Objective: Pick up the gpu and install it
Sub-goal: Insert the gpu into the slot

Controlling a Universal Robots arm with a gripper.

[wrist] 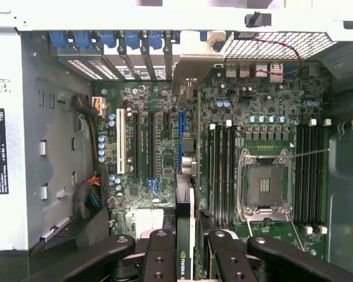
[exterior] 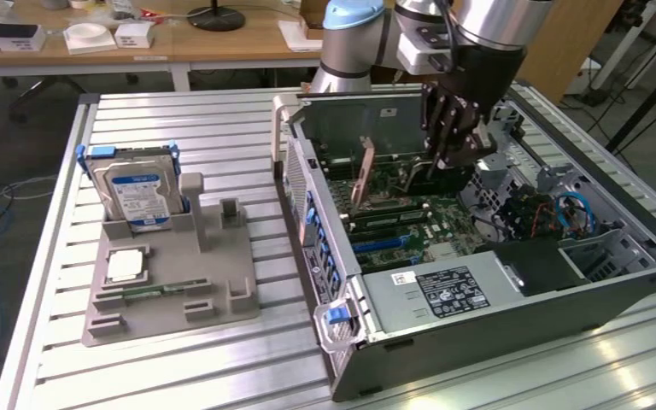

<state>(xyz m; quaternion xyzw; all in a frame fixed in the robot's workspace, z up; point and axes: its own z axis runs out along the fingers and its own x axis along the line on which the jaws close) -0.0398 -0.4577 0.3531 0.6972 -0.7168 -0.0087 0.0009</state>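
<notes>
Risk check. The gripper (wrist: pixel 188 238) is clamped on the gpu (wrist: pixel 185 261), pinching the thin card by its two faces. The closest worry is the grip itself: any side load during seating would likely pivot or slide the card between the fingers (wrist: pixel 162 247). Just past the tips, the card's far edge has to meet a slot on the motherboard (wrist: pixel 159 153). I judge it close to the blue slot (wrist: pixel 181 132) but can't tell if it's lined up or touching, and an off-axis push could flex the board or scrape the contacts. Beside that line sit the memory slots (wrist: pixel 220 170) and the open CPU socket (wrist: pixel 265 185). If the card drifts that way, it or a finger clips them. Farthest from the tool is the rear slot bay with blue clips (wrist: pixel 123 41), where the card's end could hang up on the frame and block seating. Position: the gpu sits edge-on between the jaws, running out past the fingertips toward the board, with the tool down inside the open case (exterior: pixel 511 350).
</notes>
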